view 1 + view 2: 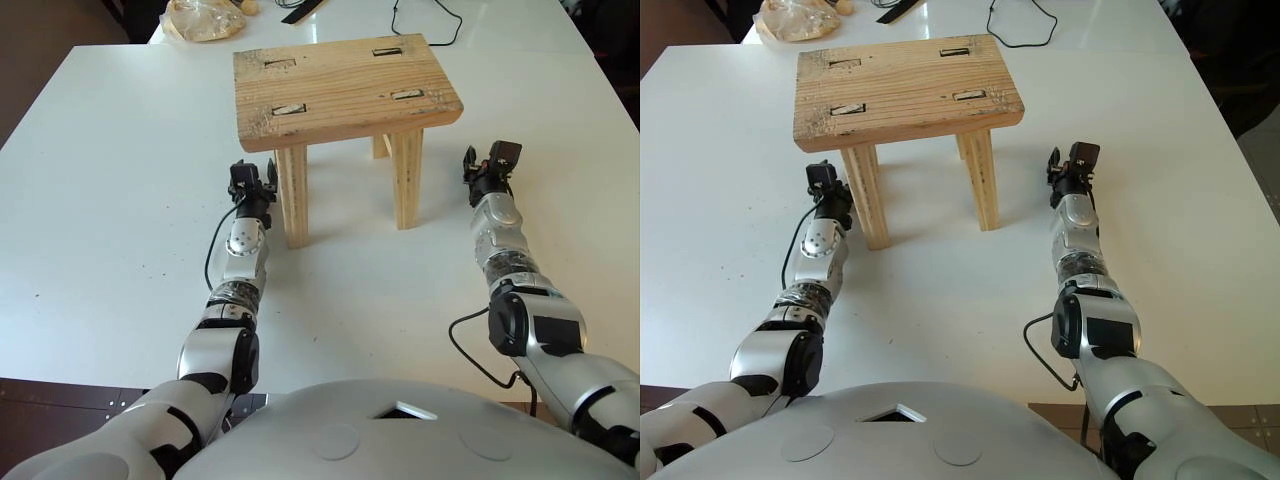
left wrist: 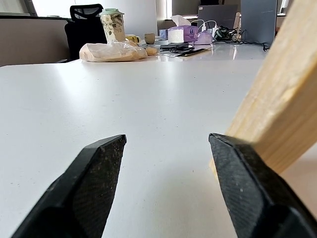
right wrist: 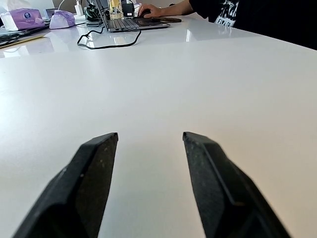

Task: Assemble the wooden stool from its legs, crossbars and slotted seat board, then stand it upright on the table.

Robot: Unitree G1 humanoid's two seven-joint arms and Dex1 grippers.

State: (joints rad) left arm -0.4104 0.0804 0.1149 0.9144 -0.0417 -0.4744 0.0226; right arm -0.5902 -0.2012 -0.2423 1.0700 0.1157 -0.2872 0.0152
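Left eye view: white counter [image 1: 120, 210] carries the stool [image 1: 345, 125] upright, far legs mostly hidden under its seat [image 1: 340, 75]. Left hand [image 1: 256, 170], spread, is just beside the near left leg [image 1: 293, 195]. Right hand [image 3: 150, 135], spread, is apart on the right. A bag [image 1: 205, 18] lies far.

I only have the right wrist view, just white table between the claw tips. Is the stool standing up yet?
Observer: Yes, the stool stands upright on the table, legs down.
Operator: Where's my right claw from it?
Observer: The right claw is open, off the stool's right side, apart from it.
Operator: And the left?
Observer: The left claw is open beside the near left leg, gripping nothing.
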